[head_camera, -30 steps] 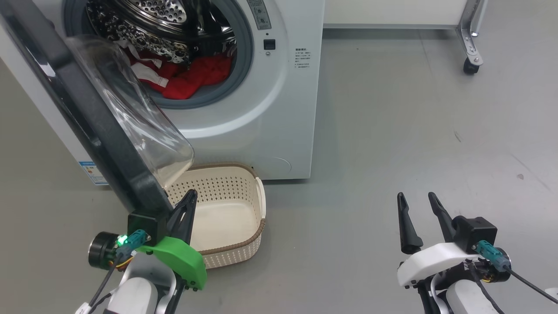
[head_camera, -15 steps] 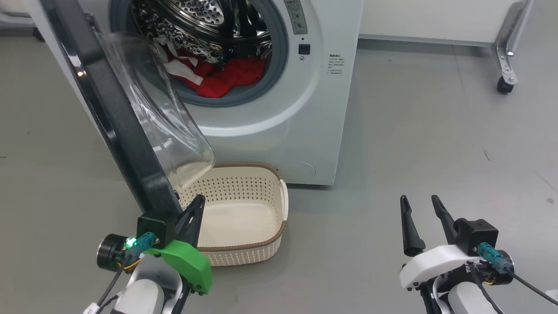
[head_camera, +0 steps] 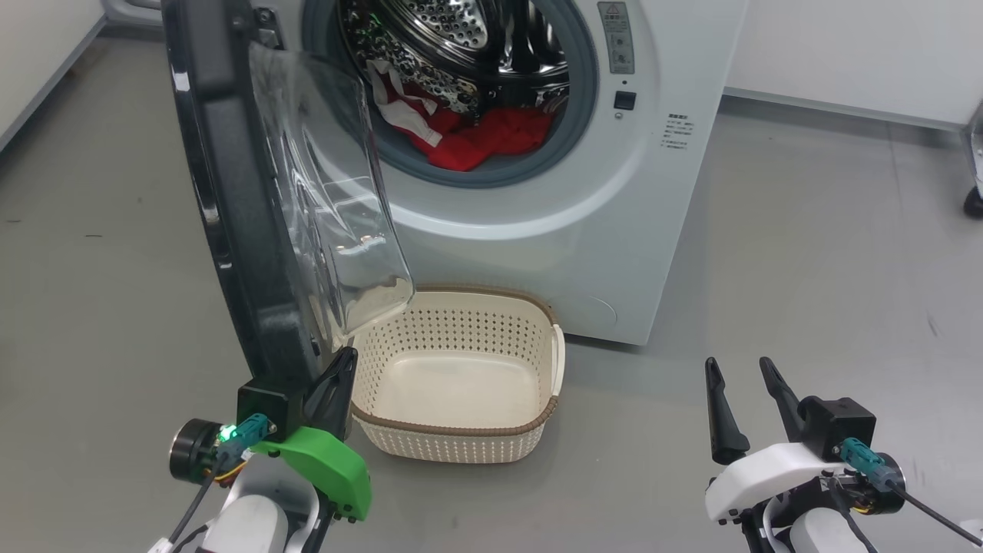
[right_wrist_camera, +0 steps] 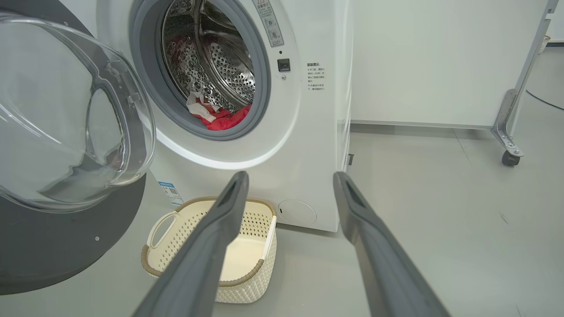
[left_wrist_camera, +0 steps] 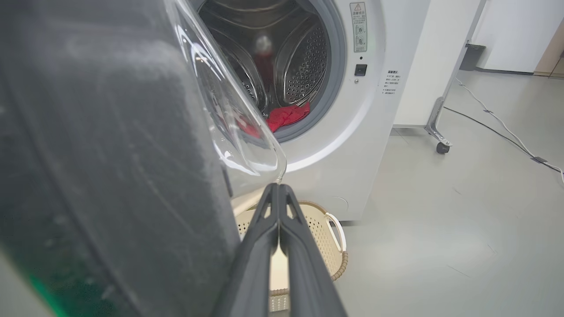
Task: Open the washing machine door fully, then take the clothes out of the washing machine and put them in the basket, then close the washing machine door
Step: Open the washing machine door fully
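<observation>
we risk left claw [head_camera: 344, 361], pinched closed and empty beside the part-open washing machine door [head_camera: 230, 230], slipping off its rim and door swinging over the basket [head_camera: 461, 431]; right claw [head_camera: 737, 365] spread, empty; clothes [head_camera: 491, 142] in drum [head_camera: 461, 23]

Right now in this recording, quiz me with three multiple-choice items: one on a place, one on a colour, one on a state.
1. Where is the basket?
A. On the floor in front of the washing machine.
B. On top of it.
C. Inside it.

2. What colour are most of the clothes in the machine?
A. Blue.
B. Green.
C. Red.

3. What state is the left gripper in?
A. Wide open.
B. Shut, with nothing between its fingers.
C. Shut on a garment.

Answers:
1 A: the head view shows it on the grey floor below the opening.
2 C: red fabric with some white lies in the opening.
3 B: the left wrist view shows its two fingers pressed together.
</observation>
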Robot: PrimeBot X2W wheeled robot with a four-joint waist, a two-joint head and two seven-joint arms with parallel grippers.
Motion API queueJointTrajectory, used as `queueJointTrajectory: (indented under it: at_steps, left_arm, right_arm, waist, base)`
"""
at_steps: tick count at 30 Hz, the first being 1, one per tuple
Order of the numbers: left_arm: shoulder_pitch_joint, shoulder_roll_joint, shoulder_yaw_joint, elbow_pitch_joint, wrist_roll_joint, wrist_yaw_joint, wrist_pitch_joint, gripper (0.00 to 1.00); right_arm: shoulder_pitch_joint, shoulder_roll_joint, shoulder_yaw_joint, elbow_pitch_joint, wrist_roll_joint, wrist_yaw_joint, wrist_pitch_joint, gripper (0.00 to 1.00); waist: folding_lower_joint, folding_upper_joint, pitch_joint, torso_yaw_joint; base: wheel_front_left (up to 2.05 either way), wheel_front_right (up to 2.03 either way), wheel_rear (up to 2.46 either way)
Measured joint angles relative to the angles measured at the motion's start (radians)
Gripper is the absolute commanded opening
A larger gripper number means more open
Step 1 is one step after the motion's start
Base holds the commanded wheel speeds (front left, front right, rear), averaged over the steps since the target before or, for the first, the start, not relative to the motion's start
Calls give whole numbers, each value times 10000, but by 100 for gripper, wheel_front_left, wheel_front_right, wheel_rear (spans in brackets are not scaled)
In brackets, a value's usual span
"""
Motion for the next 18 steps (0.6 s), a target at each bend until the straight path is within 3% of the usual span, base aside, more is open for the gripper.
queueJointTrajectory:
  at_steps: [8,18]
  left_arm:
    - [1,-10,123,127,-201,48,-127,0]
    - [1,125,1172,105,-698,414,-359,0]
  right_arm:
    - [12,27,10,15,-58,13,0,100]
    - [-12,71,255,-4,-272,84,2,100]
  waist:
    - [0,0,-17,705]
    - [0,0,347,1276]
  base:
    - [0,0,0]
    - [0,0,0]
